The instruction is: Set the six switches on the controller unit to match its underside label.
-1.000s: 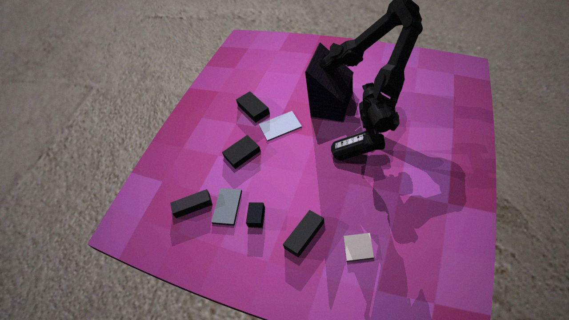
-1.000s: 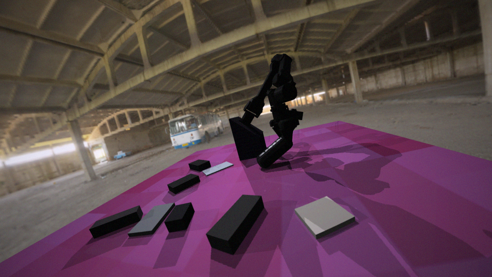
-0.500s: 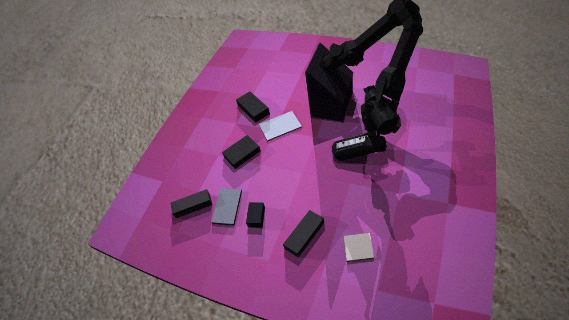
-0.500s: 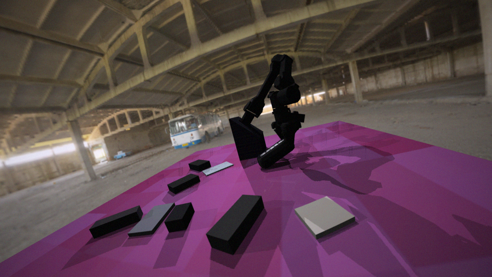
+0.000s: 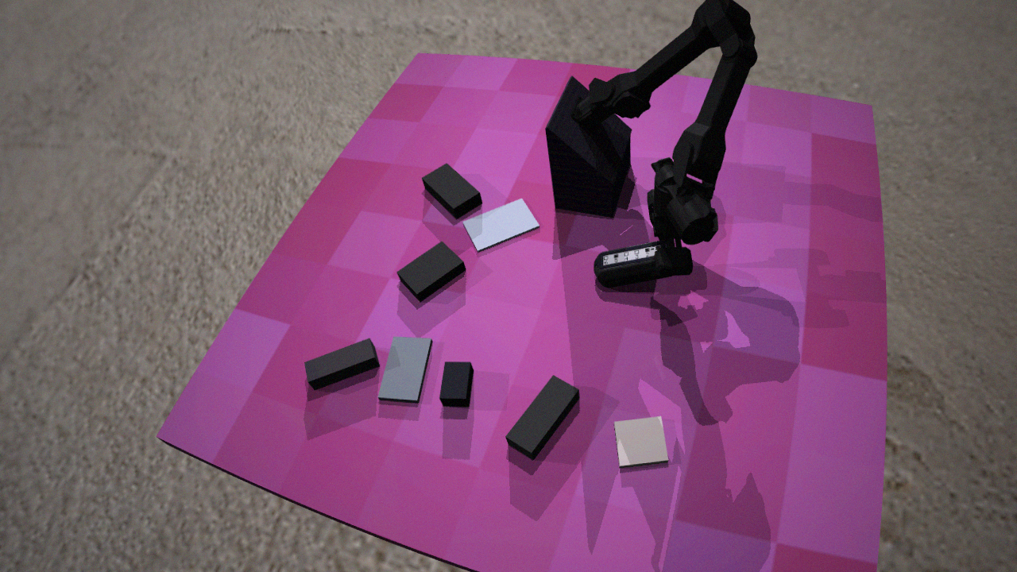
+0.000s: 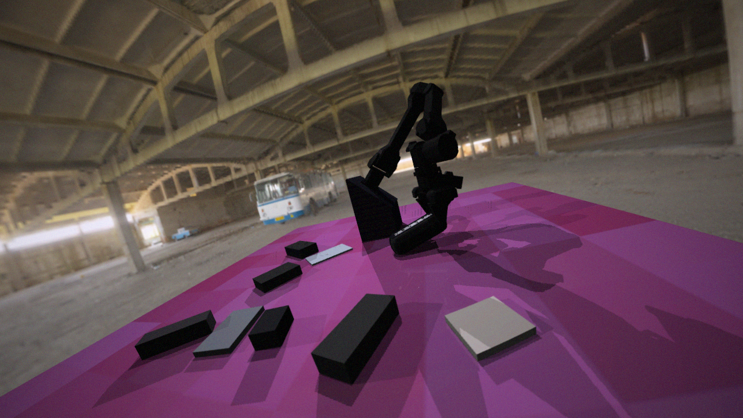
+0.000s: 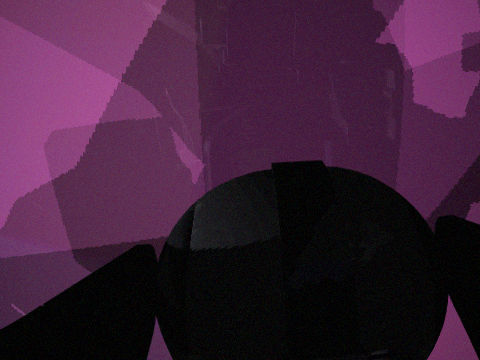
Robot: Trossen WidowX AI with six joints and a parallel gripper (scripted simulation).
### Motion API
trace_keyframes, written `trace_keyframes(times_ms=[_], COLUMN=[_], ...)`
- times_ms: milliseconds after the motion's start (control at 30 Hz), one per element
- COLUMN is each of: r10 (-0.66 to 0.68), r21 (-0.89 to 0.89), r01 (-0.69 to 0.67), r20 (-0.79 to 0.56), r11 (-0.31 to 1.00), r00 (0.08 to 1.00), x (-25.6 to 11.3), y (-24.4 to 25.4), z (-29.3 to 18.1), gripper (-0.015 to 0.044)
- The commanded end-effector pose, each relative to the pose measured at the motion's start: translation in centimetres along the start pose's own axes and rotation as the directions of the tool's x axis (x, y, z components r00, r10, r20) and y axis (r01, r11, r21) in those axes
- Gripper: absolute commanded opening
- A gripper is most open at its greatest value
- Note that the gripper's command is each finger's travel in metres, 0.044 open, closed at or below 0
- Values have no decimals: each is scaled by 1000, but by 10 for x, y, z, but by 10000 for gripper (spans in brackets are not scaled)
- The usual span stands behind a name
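Observation:
The dark controller unit [image 5: 634,272] [image 6: 414,238] [image 7: 305,280] is tilted, its far-right end raised in my gripper [image 5: 670,250] [image 6: 439,212] [image 7: 299,249] and its left end low at the bench. My gripper is shut on the unit, with one finger on each side in the wrist view. The underside faces up. The white label [image 5: 629,256] shows in the top view as a row of small squares, some filled, too small to read surely; the part nearest the gripper is partly hidden. The rocker switches are on the hidden lower side.
The arm's dark base block [image 5: 589,167] [image 6: 375,210] stands behind the unit. Several dark blocks, such as a long one [image 5: 542,416] [image 6: 356,338], lie left and in front. A pale square plate [image 5: 641,442] [image 6: 490,327], a light plate [image 5: 501,224] [image 6: 329,253] and a grey plate [image 5: 405,369] [image 6: 229,331] lie flat.

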State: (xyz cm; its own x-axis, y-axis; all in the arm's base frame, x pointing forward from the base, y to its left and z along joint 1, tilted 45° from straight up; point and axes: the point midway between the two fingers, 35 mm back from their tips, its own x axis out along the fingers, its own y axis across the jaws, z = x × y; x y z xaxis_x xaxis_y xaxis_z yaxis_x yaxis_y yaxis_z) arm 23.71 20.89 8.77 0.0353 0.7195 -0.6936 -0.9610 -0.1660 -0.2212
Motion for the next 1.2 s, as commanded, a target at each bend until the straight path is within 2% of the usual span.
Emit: trace_keyframes(times_ms=[0,1167], r10=[4,4], r21=[15,15], r01=[-4,-4], r20=[-12,-11], r11=[1000,1000], r00=[1000,1000], x=[4,31], y=[2,2], z=[-3,4], gripper=[337,337])
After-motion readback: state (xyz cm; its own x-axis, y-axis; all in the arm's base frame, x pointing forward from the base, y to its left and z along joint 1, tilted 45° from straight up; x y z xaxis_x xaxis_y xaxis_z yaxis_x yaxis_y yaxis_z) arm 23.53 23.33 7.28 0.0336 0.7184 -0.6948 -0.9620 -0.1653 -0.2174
